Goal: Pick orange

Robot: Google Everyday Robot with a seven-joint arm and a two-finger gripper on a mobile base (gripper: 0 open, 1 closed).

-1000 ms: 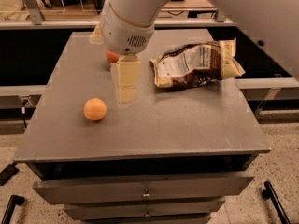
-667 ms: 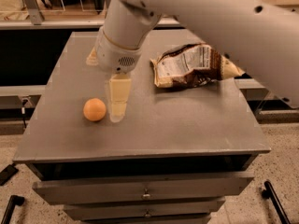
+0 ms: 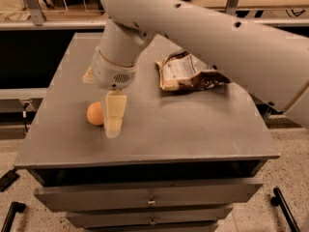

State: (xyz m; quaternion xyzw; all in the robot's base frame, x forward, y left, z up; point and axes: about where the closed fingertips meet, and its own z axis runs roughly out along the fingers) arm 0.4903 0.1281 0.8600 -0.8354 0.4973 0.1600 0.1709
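The orange is a small round light-orange fruit on the left front part of the grey table top. My gripper hangs from the big white arm and points down at the table. It stands right beside the orange and covers its right edge. I cannot tell whether the gripper touches the orange.
A crumpled brown-and-white snack bag lies at the back right of the table. A pale yellowish finger of my gripper peeks out left of the wrist. The white arm spans the back of the table. Drawers sit below the front edge.
The gripper has moved left and toward the front of the table, from beside the snack bag to right against the orange. The orange has not moved.
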